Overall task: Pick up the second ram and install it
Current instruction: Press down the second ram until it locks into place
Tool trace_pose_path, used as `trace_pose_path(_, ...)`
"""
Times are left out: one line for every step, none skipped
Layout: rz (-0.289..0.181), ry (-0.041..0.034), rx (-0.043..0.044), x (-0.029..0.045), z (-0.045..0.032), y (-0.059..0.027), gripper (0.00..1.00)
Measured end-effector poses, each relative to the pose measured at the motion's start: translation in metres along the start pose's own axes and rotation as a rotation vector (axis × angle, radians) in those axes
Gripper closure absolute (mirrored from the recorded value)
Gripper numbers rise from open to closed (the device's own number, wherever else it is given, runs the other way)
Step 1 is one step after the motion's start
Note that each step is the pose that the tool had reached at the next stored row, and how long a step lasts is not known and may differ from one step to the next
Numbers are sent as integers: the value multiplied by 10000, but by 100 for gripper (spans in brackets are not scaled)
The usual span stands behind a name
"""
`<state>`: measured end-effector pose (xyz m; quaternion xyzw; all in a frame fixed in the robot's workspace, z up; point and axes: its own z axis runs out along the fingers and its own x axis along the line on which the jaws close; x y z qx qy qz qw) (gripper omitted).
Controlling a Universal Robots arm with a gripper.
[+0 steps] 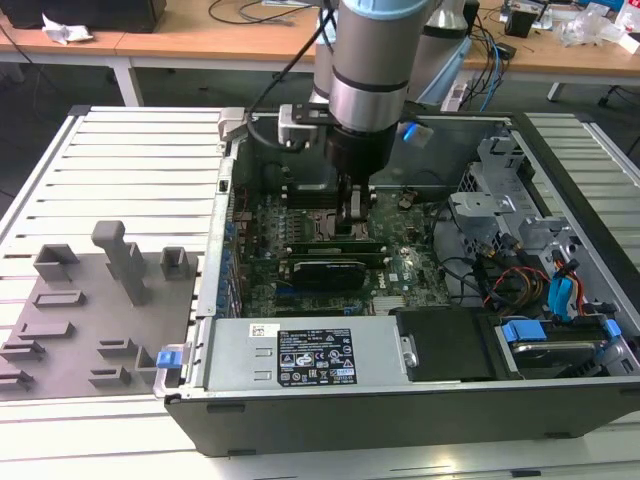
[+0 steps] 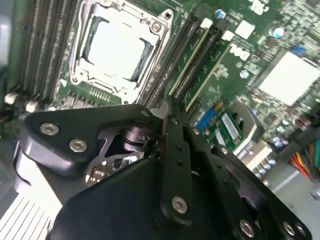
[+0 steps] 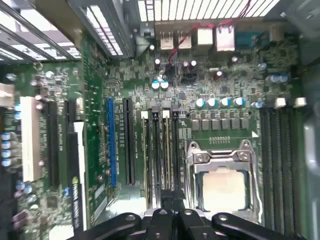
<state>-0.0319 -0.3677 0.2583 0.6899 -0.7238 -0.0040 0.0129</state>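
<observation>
My gripper (image 1: 355, 222) reaches down into the open computer case (image 1: 330, 410), over the memory slots beside the processor socket (image 2: 117, 47). Its black fingers are pressed together, shut. Their tips (image 2: 171, 105) are in the air, clear of a green ram stick (image 2: 192, 55) that stands in its slot. A further green stick (image 2: 210, 67) stands in the neighbouring slot. In the first wrist view the two sticks (image 3: 167, 150) run edge-on away from the gripper (image 3: 170, 207), with white latches at their far ends. In the exterior view the sticks (image 1: 320, 243) lie just under the fingers.
A black graphics card (image 1: 325, 270) lies close in front of the slots. The power supply (image 1: 300, 355) and a drive bay with coloured cables (image 1: 545, 295) fill the case's near and right sides. A grey holder tray (image 1: 90, 310) stands outside on the exterior view's left.
</observation>
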Motion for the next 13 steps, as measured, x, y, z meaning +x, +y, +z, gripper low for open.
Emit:
trace_pose_path(0,1,-1,1,-88,2,89)
trace_pose_path(0,0,0,1,-128,3,89)
trace_pose_path(-1,-1,1,2,-180,4,89)
trace_pose_path(0,0,0,3,-234,6,89)
trace_pose_path(0,1,0,3,-278,7,89)
trace_pose_path(0,-1,0,4,-306,7,89)
trace_pose_path(0,-9,1,3,-310,7,89)
trace_pose_path(-1,-8,0,4,-310,7,89)
trace_pose_path(-1,-7,0,4,-311,7,89)
trace_pose_path(0,-7,0,4,-311,7,89)
trace_pose_path(0,-7,0,4,-311,7,89)
trace_pose_path(0,-7,0,4,-311,7,89)
trace_pose_path(-1,-7,0,4,-311,7,89)
